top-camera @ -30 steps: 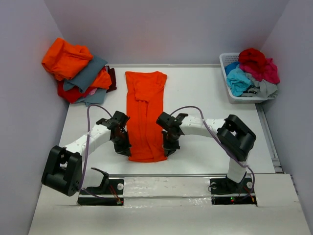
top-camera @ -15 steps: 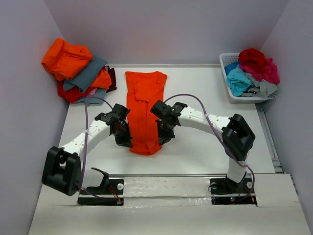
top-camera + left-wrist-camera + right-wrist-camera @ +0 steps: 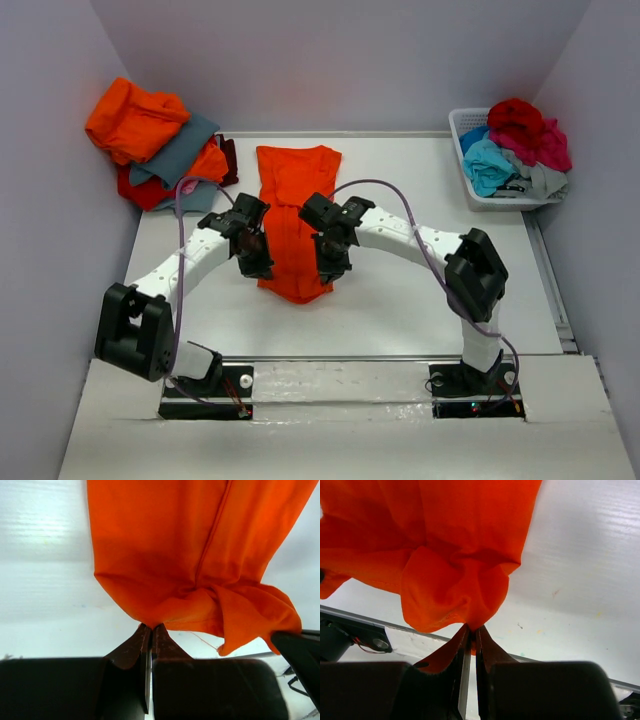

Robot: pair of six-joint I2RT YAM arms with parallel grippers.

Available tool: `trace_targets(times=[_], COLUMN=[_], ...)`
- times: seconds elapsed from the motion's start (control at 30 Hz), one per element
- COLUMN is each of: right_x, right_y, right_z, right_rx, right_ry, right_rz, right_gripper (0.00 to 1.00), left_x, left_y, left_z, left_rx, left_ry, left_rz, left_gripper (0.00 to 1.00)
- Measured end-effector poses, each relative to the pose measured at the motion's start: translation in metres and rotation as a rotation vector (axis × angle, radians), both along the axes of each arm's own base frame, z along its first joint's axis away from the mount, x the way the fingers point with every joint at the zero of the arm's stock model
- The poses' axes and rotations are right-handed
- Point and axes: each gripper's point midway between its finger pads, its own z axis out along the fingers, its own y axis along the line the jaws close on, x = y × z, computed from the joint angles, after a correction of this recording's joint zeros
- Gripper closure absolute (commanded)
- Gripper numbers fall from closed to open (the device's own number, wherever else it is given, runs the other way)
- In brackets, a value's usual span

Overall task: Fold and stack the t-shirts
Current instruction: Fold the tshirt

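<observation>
- Left gripper (image 3: 256,265) and right gripper (image 3: 328,270) each clamp the near hem of the orange t-shirt (image 3: 295,190), held up.
- Fold in hand; next, carry the hem toward the table's (image 3: 420,300) far edge.

A robotics lab test cell: a white desk (image 3: 430,310) boxed in by plain lilac walls (image 3: 350,60), two cabled robot arms (image 3: 400,232) bolted at its near edge.
</observation>
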Motion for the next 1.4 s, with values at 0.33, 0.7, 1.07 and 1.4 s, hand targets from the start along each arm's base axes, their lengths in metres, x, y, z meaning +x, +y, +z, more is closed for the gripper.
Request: trace_targets(times=[0.33, 0.7, 1.07, 1.4], right_x=[0.045, 0.109, 0.151, 0.187], right_y=[-0.006, -0.009, -0.004, -0.02], right_z=[0.018, 0.022, 0.017, 0.023], right_rx=[-0.003, -0.006, 0.001, 0.028], right_ry=[-0.073, -0.138, -0.174, -0.192], right_rz=[-0.041, -0.08, -0.073, -0.113], right_gripper=[0.86, 0.86, 0.86, 0.86], left_x=[0.04, 0.087, 0.125, 0.175], left_y=[0.009, 0.017, 0.011, 0.01], left_z=[0.007, 0.014, -0.004, 0.013], left_rx=[0.026, 0.031, 0.045, 0.032], left_ry=[-0.051, -0.101, -0.098, -0.173], left_rz=[0.041, 0.087, 0.101, 0.141], left_gripper=[0.94, 0.94, 0.94, 0.94])
